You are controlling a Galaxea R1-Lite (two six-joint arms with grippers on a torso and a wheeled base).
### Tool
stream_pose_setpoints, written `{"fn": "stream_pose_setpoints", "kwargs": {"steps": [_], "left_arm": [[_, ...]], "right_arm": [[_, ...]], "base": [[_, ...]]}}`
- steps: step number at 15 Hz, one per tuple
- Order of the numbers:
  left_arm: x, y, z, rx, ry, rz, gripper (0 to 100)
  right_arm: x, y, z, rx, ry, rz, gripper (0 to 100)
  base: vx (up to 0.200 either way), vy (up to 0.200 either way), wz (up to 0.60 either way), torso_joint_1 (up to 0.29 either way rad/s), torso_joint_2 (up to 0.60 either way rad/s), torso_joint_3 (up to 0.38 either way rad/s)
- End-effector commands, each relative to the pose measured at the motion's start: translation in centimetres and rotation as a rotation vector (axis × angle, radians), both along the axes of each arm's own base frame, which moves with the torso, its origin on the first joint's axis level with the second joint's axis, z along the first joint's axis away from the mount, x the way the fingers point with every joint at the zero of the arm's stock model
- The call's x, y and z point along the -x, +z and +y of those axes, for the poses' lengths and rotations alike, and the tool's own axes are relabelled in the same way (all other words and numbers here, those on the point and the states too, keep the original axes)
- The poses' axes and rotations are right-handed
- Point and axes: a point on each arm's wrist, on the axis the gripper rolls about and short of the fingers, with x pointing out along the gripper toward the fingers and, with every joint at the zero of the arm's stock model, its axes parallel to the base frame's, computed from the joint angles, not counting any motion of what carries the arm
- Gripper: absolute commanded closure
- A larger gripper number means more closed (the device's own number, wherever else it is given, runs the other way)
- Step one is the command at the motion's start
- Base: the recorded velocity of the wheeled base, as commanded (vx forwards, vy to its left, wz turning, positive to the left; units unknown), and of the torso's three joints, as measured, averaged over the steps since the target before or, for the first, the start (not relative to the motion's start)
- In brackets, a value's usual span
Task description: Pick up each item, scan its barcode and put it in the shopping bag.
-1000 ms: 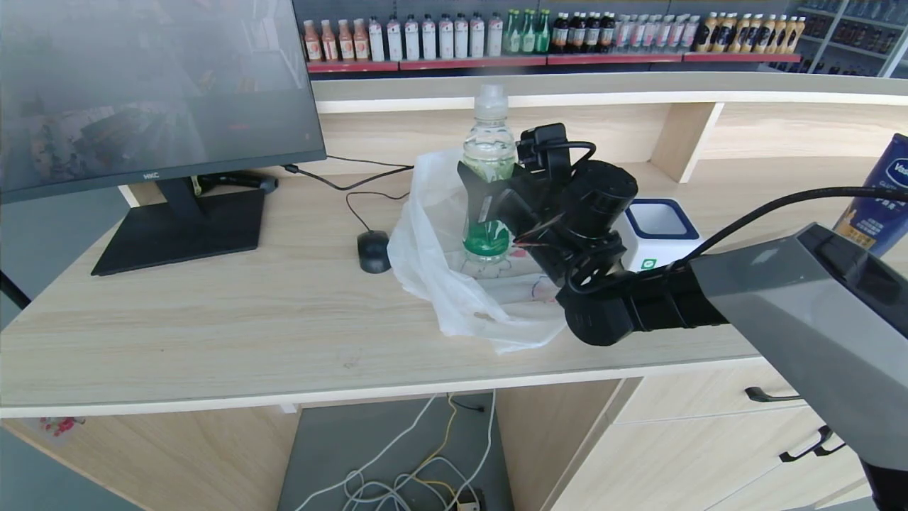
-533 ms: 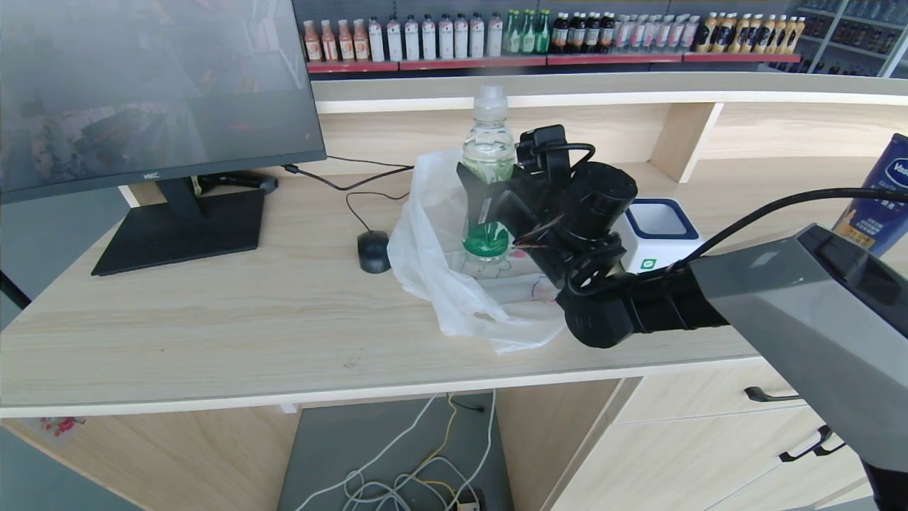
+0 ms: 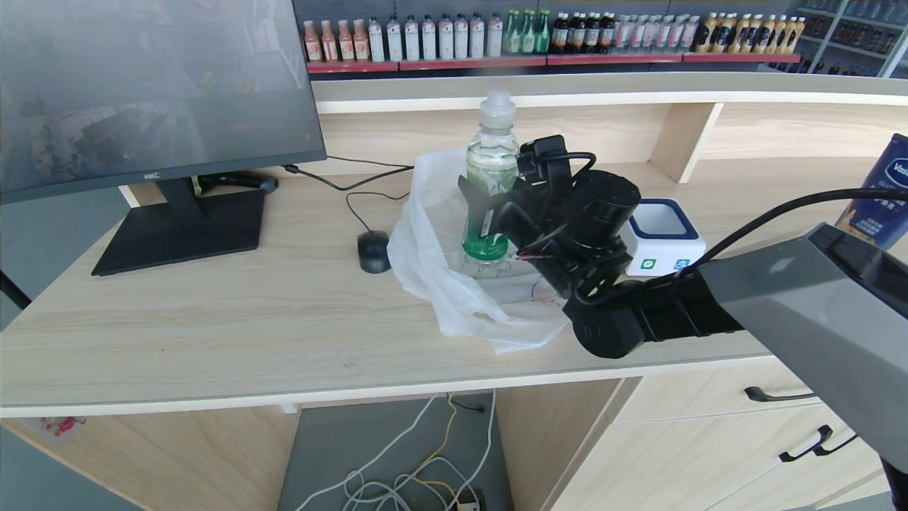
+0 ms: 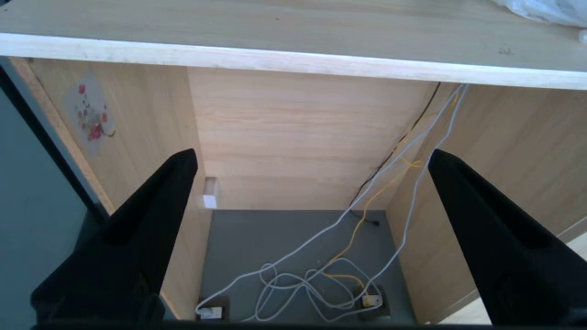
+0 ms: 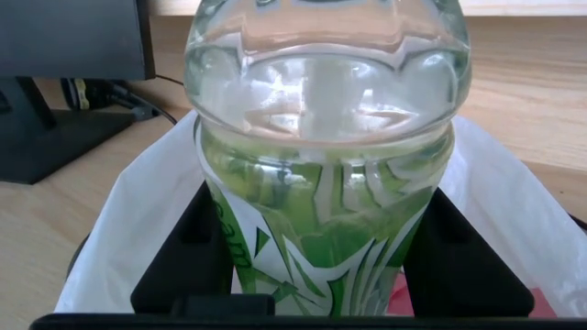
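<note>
A clear water bottle [image 3: 489,177] with a green label and white cap stands upright in my right gripper [image 3: 489,206], which is shut on its middle. Its base hangs in the mouth of the white plastic shopping bag [image 3: 454,284] lying on the counter. The right wrist view has the bottle [image 5: 326,156] close up between the black fingers [image 5: 183,266], with the bag [image 5: 128,229] spread behind it. My left gripper [image 4: 312,238] is open in front of the counter's front edge, over the floor cables. The white barcode scanner [image 3: 663,238] sits just right of the bag.
A monitor [image 3: 152,92] on its stand is at the left, a black mouse [image 3: 373,250] beside the bag. A blue carton [image 3: 879,195] stands at the far right. A raised wooden shelf [image 3: 603,99] runs along the back. Drawers [image 3: 745,440] lie under the counter at right.
My right gripper has shifted slightly right and down with the bottle, which now tilts a little toward the right.
</note>
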Motion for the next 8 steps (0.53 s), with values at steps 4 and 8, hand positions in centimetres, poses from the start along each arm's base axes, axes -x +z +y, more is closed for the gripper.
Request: {"fn": "stream_pose_setpoints", "kwargs": {"steps": [4,8], "left_arm": [[0.00,0.00,0.00,0.000,0.000,0.000,0],[-0.01,0.00,0.00,0.000,0.001,0.002,0]], "right_arm": [[0.20,0.04,0.06,0.000,0.002,-0.001,100],[0.35,0.16,0.20,-0.004,0.003,-0.006,100]], "base": [[0.000,0.000,0.00,0.000,0.00,0.000],[0.000,0.000,0.00,0.000,0.00,0.000]]}}
